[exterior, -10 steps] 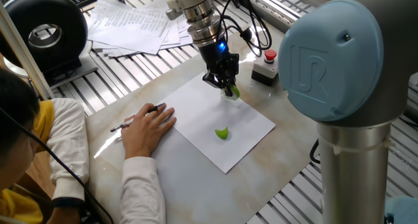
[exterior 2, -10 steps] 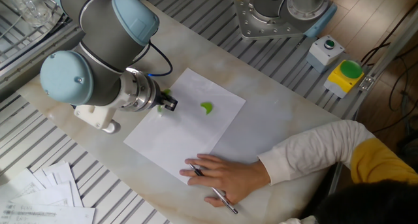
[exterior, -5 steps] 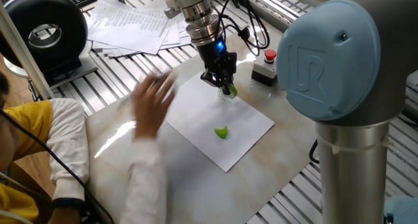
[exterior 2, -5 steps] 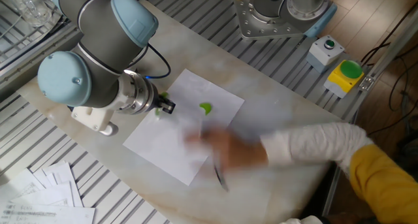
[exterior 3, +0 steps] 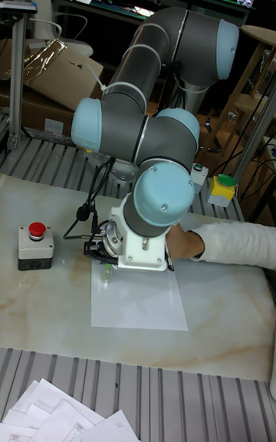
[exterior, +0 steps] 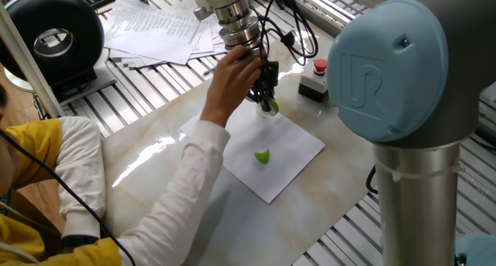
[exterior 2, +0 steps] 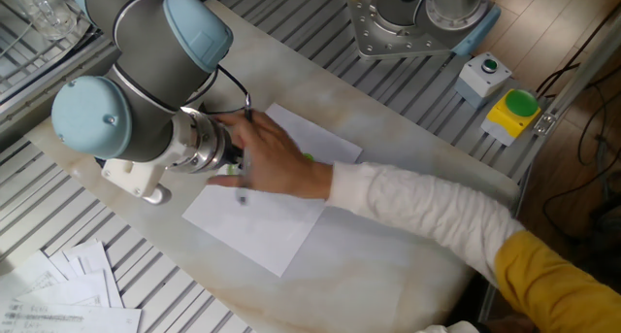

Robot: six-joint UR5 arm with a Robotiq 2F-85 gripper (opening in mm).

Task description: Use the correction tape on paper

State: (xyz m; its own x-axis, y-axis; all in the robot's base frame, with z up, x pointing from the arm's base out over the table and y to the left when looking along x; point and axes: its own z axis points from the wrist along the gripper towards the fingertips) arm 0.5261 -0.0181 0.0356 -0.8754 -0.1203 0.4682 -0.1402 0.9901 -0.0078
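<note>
One white paper (exterior: 291,153) lies on the table (exterior: 147,153), with one green piece (exterior: 263,157) on it. One gripper (exterior: 269,105) is clamped on green correction tape (exterior: 271,106), over the paper; one hand (exterior: 232,80) grasps it.

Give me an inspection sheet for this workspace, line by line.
Surface: pale marble-look table.
Job's things: white paper lies flat; a green piece rests on it, another green item at the gripper's tip.
Clutter: printed sheets; red-button box.
Grippers: gripper over the paper, a person's hand on it; jaws closed on the green item.
Cables: black leads along the arm.
Surroundings: yellow-and-green button box.
</note>
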